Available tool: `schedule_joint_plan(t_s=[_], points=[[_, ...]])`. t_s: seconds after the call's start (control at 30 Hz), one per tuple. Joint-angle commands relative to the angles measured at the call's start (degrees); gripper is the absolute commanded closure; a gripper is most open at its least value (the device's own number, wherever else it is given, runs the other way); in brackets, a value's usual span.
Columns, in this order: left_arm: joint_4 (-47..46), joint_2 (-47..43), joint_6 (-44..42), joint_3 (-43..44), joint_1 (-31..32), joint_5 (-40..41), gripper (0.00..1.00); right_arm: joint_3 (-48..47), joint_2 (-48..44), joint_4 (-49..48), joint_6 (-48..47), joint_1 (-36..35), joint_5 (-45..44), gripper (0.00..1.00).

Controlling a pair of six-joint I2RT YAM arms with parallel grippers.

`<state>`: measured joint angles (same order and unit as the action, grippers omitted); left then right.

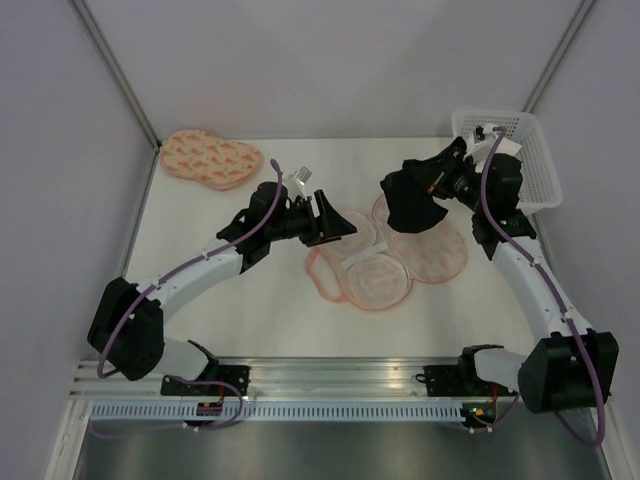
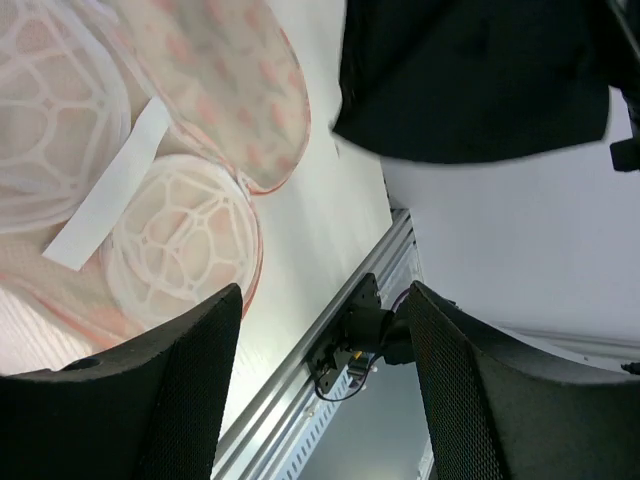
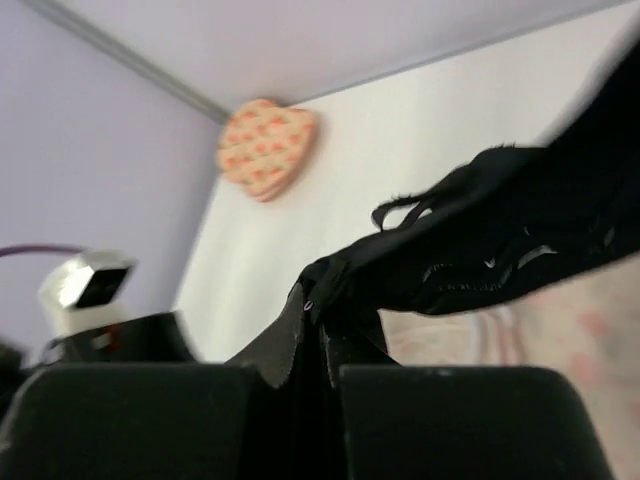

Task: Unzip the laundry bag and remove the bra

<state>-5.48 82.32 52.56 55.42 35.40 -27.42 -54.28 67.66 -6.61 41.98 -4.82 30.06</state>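
Observation:
The laundry bag (image 1: pixel 440 256) lies unzipped and spread flat mid-table, its pale mesh lobes (image 1: pixel 378 281) facing up. Above its far half hangs the black bra (image 1: pixel 413 207), and my right gripper (image 1: pixel 420 178) is shut on it. In the right wrist view the bra (image 3: pixel 490 250) is pinched between the jaws of the right gripper (image 3: pixel 325 365) and drapes off to the right. My left gripper (image 1: pixel 338 222) hovers open just left of the bag, holding nothing. The left wrist view shows the left gripper (image 2: pixel 325 300) with its jaws wide apart, the bag (image 2: pixel 220 90) and the bra (image 2: pixel 470 80).
A second, closed peach leaf-print pouch (image 1: pixel 210 158) lies at the far left corner, also seen as the pouch (image 3: pixel 265 147) in the right wrist view. A white lattice basket (image 1: pixel 520 150) stands at the far right behind the right arm. An aluminium rail (image 1: pixel 330 375) runs along the near edge.

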Motion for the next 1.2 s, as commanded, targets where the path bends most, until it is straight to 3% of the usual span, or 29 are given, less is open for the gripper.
schedule_joint_plan(t_s=[0.0, 0.2, 0.47, 0.9, 1.17], points=[[3.8, -3.9, -2.6, -2.2, -0.1, 2.7, 0.28, -4.9, 4.9, 19.9, -13.6, 0.3, -15.4, 1.0], [4.3, -10.3, -1.8, -7.8, -0.1, 1.7, 0.27, -12.2, 12.4, 19.1, -13.1, 1.8, -25.5, 1.0], [4.7, -19.6, -0.5, -16.5, -0.1, 0.7, 0.27, -25.6, 23.1, 16.1, -10.7, 7.5, -32.5, 1.0], [5.1, -28.1, 2.4, -26.8, -0.2, 0.8, 0.28, -52.6, 49.7, 13.9, -3.3, 13.3, -44.0, 1.0], [5.1, -29.8, 3.5, -28.4, -0.2, 1.1, 0.28, -56.8, 57.5, 15.9, -2.1, 16.0, -58.1, 1.0]])
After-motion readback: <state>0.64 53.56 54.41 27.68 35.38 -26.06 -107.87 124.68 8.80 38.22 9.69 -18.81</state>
